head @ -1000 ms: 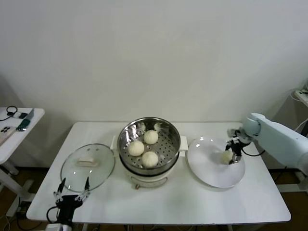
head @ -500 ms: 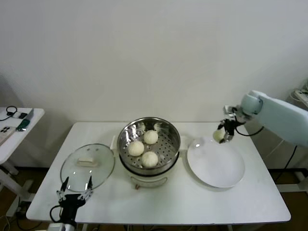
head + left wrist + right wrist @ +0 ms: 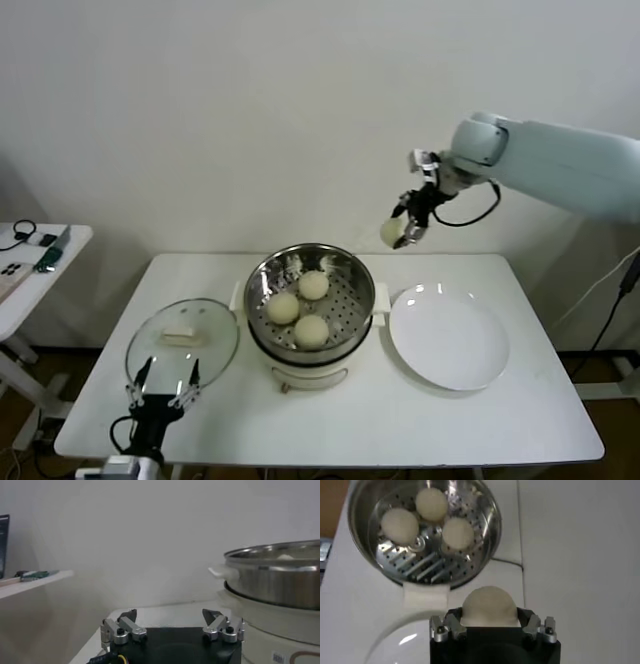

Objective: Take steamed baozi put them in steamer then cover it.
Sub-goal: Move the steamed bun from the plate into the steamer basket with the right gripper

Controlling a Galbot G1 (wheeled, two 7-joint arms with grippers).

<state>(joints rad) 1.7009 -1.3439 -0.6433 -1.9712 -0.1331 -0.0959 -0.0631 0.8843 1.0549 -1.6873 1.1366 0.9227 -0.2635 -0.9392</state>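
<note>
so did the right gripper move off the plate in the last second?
Yes. The right gripper, shut on a baozi, rose off the white plate and now hangs toward the steamer.

White surface (image 3: 450, 420) against a plain pale wall (image 3: 250, 120). Round white plate (image 3: 449, 338) lies flat toward the right side, bare. Glass lid (image 3: 182, 347) with white handle lies flat toward the left front. Small side table (image 3: 25, 290) stands apart at far left, carrying a cable, a phone-like item and other small objects, too small to identify.
</note>
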